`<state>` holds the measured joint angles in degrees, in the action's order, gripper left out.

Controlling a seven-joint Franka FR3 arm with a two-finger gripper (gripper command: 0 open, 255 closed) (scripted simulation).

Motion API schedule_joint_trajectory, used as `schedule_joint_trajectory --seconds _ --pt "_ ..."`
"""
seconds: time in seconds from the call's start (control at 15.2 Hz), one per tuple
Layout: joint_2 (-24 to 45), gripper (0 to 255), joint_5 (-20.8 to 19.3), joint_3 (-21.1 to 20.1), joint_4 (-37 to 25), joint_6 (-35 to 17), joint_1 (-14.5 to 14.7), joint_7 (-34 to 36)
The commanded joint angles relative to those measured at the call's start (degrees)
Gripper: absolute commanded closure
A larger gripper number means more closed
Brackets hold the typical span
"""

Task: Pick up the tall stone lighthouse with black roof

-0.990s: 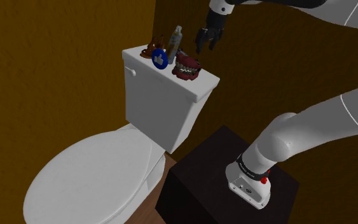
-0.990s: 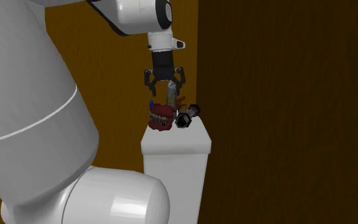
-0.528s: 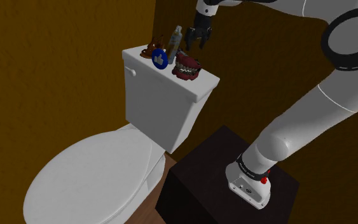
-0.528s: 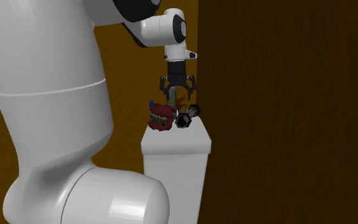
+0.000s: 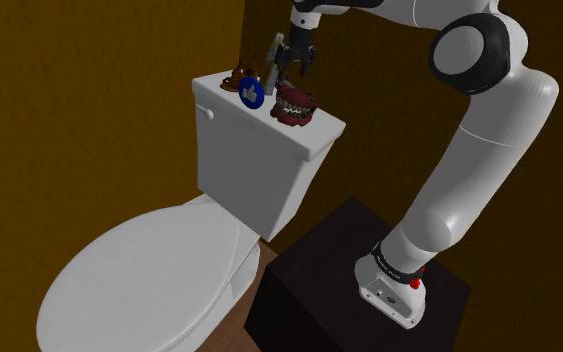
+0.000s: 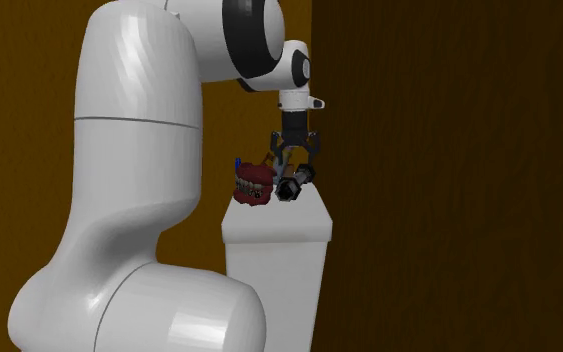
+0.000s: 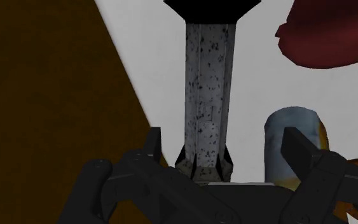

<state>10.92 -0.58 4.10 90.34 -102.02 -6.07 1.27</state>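
Note:
The tall speckled grey lighthouse lies tilted on the white toilet tank lid, close to the wall. In the second exterior view its black roof points toward the camera. The wrist view shows the lighthouse lengthwise, with its black roof at the end away from the hand. My gripper hangs just above it, open. The fingers stand on either side of the lighthouse's base end without touching it. My gripper comes down from above near the dark wall.
On the same lid sit red dentures, a blue disc and a small brown figure, all close to the lighthouse. The closed toilet seat is below. Brown walls stand right behind the tank. The black stand is at lower right.
My gripper has moved toward the shoulder view's left and down, from beside the dentures to over the lighthouse's base end. It stayed open. The tall bottle-like thing beside the lighthouse has shifted and tilted; the other objects have not moved.

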Motion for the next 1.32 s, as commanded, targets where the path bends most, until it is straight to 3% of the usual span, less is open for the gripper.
schedule_joint_trajectory --seconds 0.0,0.53,0.59,1.25 --pt "2.6 0 0.2 0.4 -2.0 -0.4 -0.5 -0.3" --pt "2.9 0 0.1 -0.1 2.7 -5.4 -0.9 -0.2" --pt "2.8 255 0.2 0.0 2.4 -4.9 -1.1 -0.5" --pt "2.8 255 0.1 -0.3 2.1 -4.6 -1.1 -0.1"
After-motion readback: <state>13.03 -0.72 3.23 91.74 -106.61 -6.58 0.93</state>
